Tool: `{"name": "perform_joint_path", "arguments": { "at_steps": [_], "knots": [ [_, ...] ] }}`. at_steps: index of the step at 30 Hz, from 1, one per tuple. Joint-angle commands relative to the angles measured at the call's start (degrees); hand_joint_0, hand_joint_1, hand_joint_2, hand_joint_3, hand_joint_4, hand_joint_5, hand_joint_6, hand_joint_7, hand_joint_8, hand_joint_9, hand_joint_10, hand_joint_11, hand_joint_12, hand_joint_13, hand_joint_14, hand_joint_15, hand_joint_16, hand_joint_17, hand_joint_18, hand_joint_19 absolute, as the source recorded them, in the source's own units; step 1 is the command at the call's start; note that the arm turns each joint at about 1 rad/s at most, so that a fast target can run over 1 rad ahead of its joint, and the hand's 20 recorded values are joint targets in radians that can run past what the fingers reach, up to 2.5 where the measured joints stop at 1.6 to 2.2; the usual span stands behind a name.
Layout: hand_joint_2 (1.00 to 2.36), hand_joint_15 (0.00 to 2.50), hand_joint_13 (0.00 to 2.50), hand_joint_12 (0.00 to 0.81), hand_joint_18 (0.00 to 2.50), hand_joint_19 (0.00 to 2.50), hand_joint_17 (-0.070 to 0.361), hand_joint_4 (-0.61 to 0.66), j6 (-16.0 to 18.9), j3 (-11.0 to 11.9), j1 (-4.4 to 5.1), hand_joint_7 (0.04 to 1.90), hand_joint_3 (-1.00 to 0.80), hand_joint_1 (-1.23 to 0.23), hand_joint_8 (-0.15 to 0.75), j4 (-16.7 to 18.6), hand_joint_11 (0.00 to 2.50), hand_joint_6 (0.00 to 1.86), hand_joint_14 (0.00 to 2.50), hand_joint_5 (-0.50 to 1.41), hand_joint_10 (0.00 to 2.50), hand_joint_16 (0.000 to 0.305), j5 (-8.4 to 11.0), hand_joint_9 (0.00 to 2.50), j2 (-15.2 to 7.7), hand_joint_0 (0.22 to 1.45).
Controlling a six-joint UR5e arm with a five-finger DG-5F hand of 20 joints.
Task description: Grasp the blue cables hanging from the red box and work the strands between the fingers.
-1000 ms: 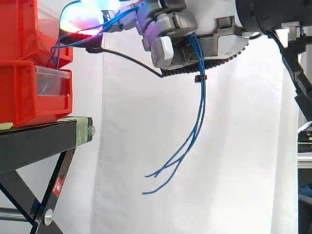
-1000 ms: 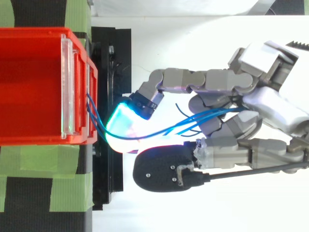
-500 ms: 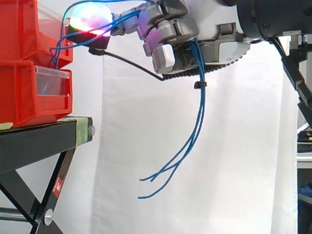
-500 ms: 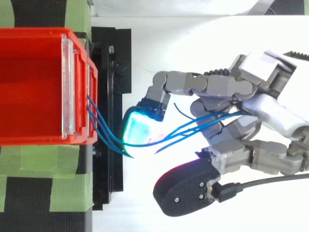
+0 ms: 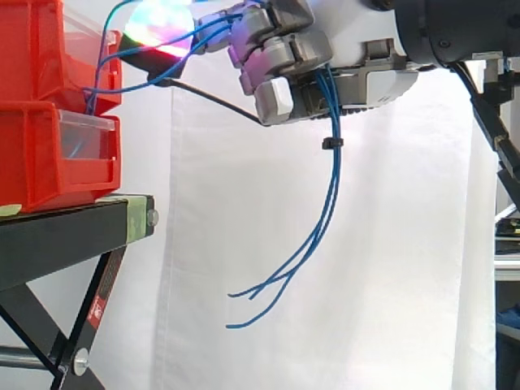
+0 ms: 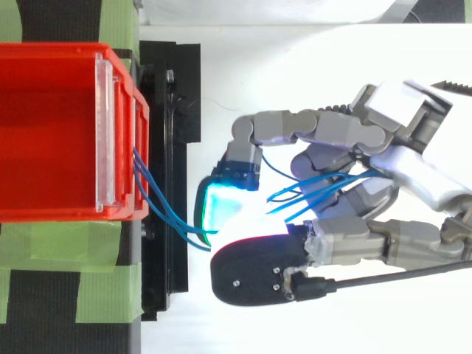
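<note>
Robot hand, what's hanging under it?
Blue cables hang below the hand, bundled by a small black tie. Their path through the curled fingers is hidden.

Hand (image 6: 413, 173), fingers (image 6: 317, 129) curled inward

Red box (image 6: 44, 133): open-top plastic bin w/ clear front panel, on black stand, upright. Blue cables (image 5: 332, 187): several thin strands, exit box at front edge, arc up & across to hand (image 6: 413, 173), threaded btwn its curled fingers. Below hand they hang as one bundle w/ black cable tie (image 5: 328, 143); lower ends splay apart, free in air.
</note>
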Motion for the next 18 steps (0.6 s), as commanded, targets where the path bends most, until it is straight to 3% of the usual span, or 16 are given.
{"name": "perform_joint_path", "arguments": {
  "at_steps": [1,4,18],
  "knots": [
    [1.0,1.59,1.47,0.486,1.79,0.83,0.125,0.21,-0.44,0.01,0.01,1.52,-0.1,-0.67,0.439,0.0,2.5,0.0,2.5,0.57,2.5,0.056,0.0,1.05,0.05,0.87],
    [1.0,1.59,1.47,0.486,1.79,0.83,0.125,0.19,-0.61,0.01,0.01,1.52,0.01,-0.64,0.439,0.0,2.5,0.0,2.5,0.55,2.5,0.056,0.0,1.05,0.05,0.89],
    [1.0,1.59,1.47,0.486,1.79,0.83,0.125,0.15,-4.13,0.01,0.01,1.56,0.11,-0.62,0.439,-0.08,2.5,0.08,2.5,0.52,2.5,0.056,0.62,1.05,0.05,0.88]
  ]
}}
